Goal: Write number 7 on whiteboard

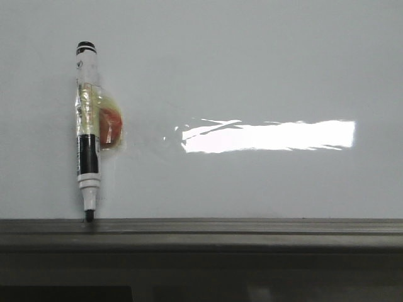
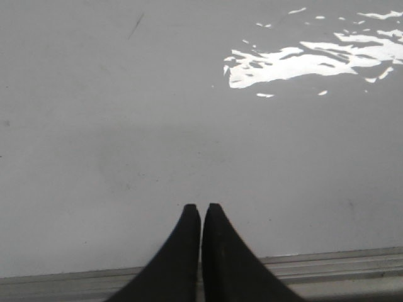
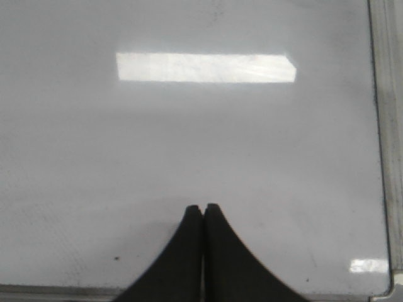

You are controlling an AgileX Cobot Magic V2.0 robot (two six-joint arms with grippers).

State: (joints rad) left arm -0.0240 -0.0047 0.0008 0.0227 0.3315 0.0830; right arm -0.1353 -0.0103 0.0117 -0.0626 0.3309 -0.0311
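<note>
The whiteboard [image 1: 252,75] fills the front view, pale grey-white with a bright glare bar. No number 7 shows on it in any view. A black-and-white marker pen [image 1: 87,132] lies at the left, tip toward the dark ledge, with a taped orange-red piece [image 1: 111,128] on its side. Neither gripper shows in the front view. My left gripper [image 2: 201,207] is shut and empty over the bare board near its ledge. My right gripper [image 3: 203,207] is shut and empty over the board near its corner.
A dark grey ledge [image 1: 201,229] runs along the board's near edge. The board's frame edge [image 3: 378,157] shows in the right wrist view. A short faint dark mark [image 2: 135,26] lies on the board in the left wrist view.
</note>
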